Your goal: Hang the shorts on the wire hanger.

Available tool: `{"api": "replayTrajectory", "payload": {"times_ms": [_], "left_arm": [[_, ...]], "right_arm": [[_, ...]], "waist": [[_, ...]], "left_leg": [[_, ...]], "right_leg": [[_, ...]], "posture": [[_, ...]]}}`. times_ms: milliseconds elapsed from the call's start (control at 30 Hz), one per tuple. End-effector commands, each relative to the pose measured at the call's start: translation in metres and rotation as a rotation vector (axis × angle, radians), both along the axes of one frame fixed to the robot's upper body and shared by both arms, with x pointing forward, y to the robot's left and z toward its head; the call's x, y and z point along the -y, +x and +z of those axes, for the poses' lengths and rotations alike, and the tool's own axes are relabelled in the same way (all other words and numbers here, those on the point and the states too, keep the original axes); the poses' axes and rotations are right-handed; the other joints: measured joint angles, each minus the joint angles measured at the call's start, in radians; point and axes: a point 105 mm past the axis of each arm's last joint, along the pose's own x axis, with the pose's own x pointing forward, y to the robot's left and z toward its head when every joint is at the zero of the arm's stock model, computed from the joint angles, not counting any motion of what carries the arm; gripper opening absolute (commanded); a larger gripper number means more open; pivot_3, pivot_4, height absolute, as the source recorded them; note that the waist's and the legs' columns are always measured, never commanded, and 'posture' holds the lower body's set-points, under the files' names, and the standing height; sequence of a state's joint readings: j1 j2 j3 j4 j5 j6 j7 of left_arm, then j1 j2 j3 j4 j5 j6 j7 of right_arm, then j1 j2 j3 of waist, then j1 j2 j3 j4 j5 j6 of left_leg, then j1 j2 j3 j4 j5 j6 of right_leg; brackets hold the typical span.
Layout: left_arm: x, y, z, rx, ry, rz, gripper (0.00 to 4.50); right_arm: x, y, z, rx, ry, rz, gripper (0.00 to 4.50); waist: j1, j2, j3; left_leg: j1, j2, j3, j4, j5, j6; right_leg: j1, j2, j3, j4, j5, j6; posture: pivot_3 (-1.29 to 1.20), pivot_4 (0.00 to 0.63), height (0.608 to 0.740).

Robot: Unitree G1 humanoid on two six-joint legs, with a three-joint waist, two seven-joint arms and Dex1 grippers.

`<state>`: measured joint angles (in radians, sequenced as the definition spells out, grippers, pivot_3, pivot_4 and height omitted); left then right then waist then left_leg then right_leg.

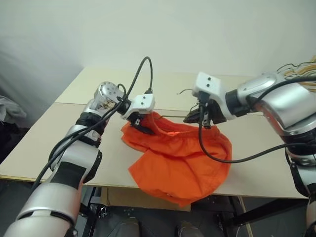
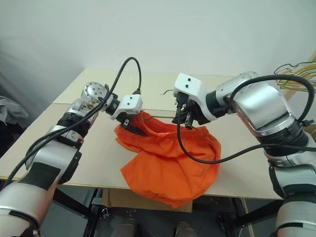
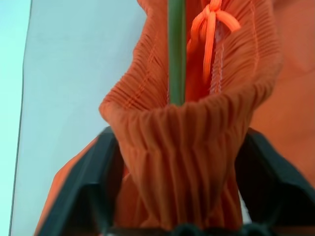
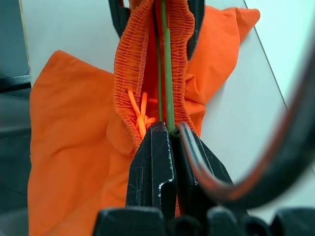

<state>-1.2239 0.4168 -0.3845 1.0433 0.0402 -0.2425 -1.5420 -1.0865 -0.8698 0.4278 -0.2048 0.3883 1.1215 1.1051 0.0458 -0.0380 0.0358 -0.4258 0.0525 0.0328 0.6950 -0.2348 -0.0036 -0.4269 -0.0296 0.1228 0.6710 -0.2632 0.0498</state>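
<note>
The bright orange shorts (image 1: 182, 158) lie on the pale table (image 1: 64, 143), one leg drooping over its front edge. My left gripper (image 1: 143, 127) is open around the left end of the gathered waistband (image 3: 177, 162), lifted a little off the table; the fabric bunches between both fingers (image 3: 83, 187). My right gripper (image 2: 183, 121) hangs over the waistband's right part, shut on the wire hanger (image 4: 167, 73). The hanger's thin straight wire runs inside the waistband toward the left gripper (image 4: 152, 14), beside the knotted drawstring (image 4: 140, 110). Its small hook (image 2: 168, 91) pokes out behind my right wrist.
A bunch of yellow and green hangers (image 2: 296, 74) sits at the back right, beside my right arm. A grey cloth (image 1: 7, 108) lies off the table's left side. The table's front edge (image 1: 59, 178) runs just under the shorts, with bare tabletop behind and left.
</note>
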Motion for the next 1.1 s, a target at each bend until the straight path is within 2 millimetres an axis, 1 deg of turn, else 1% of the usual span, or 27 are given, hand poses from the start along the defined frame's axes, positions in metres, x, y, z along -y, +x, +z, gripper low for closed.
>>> {"api": "replayTrajectory", "payload": {"times_ms": [33,200,400,467,500,633,800,867,933,967,1033,1100], "left_arm": [[0.004,0.002,0.018,0.056,-0.009,-0.027,1.81],[-0.002,0.001,0.014,0.040,0.012,-0.032,0.05],[-0.003,0.004,0.014,0.045,0.001,0.002,0.02],[-0.003,0.005,0.015,0.033,-0.012,0.010,0.00],[-0.003,0.005,0.016,0.026,-0.021,0.017,0.00],[-0.005,0.006,0.017,0.009,-0.036,0.042,0.00],[-0.009,0.008,0.015,-0.013,-0.045,0.074,0.00],[-0.011,0.008,0.015,-0.014,-0.044,0.079,0.00],[-0.012,0.009,0.015,-0.013,-0.044,0.086,0.00],[-0.012,0.009,0.016,-0.013,-0.045,0.089,0.00],[-0.010,0.010,0.019,-0.008,-0.056,0.094,0.00],[-0.009,0.011,0.021,-0.005,-0.064,0.093,0.00]], "right_arm": [[0.000,0.002,0.015,0.068,-0.005,0.005,0.00],[0.002,0.008,0.015,0.097,-0.027,-0.011,0.00],[0.005,0.013,0.016,0.201,-0.053,0.015,0.00],[0.008,0.016,0.016,0.232,-0.061,0.001,0.59],[0.010,0.016,0.016,0.236,-0.063,-0.003,0.80],[0.022,0.014,0.020,0.238,-0.046,-0.044,2.16],[0.051,0.004,0.034,0.246,0.005,-0.126,3.96],[0.061,-0.002,0.042,0.250,0.036,-0.152,4.47],[0.071,-0.009,0.046,0.242,0.059,-0.174,4.47],[0.075,-0.013,0.044,0.232,0.055,-0.177,4.47],[0.083,-0.020,0.025,0.179,0.002,-0.177,4.47],[0.085,-0.023,0.009,0.134,-0.029,-0.174,4.47]], "waist": [[-0.003,0.000,0.000],[-0.009,0.000,0.000],[-0.009,0.000,0.000],[-0.009,0.000,0.000],[-0.009,0.000,0.000],[-0.008,0.000,0.000],[-0.007,0.000,0.000],[-0.008,0.001,0.000],[-0.008,0.001,0.000],[-0.008,0.001,0.000],[-0.009,0.001,0.000],[-0.014,0.001,0.000]], "left_leg": [[0.000,0.000,0.000,0.000,0.000,0.000],[0.000,0.000,0.000,0.000,0.000,0.000],[0.000,0.000,0.000,0.000,0.000,0.000],[0.000,0.000,0.000,0.000,0.000,0.000],[0.000,0.000,0.000,0.000,0.000,0.000],[0.000,0.000,0.000,0.000,0.000,0.000],[0.000,0.000,0.000,0.000,0.000,0.000],[0.000,0.000,0.000,0.000,0.000,0.000],[0.000,0.000,0.000,0.000,0.000,0.000],[0.000,0.000,0.000,0.000,0.000,0.000],[0.001,0.000,0.000,0.000,0.000,0.000],[0.001,0.000,0.000,0.000,0.000,0.000]], "right_leg": [[0.000,0.000,0.000,0.000,0.000,0.000],[0.000,0.000,0.000,0.001,0.000,0.000],[0.000,0.000,0.000,0.000,0.000,0.000],[0.000,0.000,0.000,0.000,0.000,0.000],[0.000,0.000,0.000,0.001,0.000,0.000],[0.000,0.000,0.000,0.001,0.000,0.000],[0.000,0.000,0.000,0.000,0.000,0.000],[0.000,0.000,0.000,0.000,0.000,0.000],[0.000,0.000,0.000,0.000,0.000,0.000],[0.000,0.000,0.000,0.000,0.000,0.000],[0.001,0.000,0.000,0.000,0.000,0.000],[0.001,0.000,0.000,0.000,0.000,0.000]], "posture": [[0.06,0.000,0.740],[0.06,0.000,0.740],[0.06,0.000,0.740],[0.06,0.000,0.740],[0.05,0.000,0.740],[0.05,0.000,0.740],[0.05,0.000,0.740],[0.04,0.000,0.740],[0.04,0.000,0.740],[0.04,0.000,0.740],[0.04,0.000,0.740],[0.04,0.000,0.740]]}}
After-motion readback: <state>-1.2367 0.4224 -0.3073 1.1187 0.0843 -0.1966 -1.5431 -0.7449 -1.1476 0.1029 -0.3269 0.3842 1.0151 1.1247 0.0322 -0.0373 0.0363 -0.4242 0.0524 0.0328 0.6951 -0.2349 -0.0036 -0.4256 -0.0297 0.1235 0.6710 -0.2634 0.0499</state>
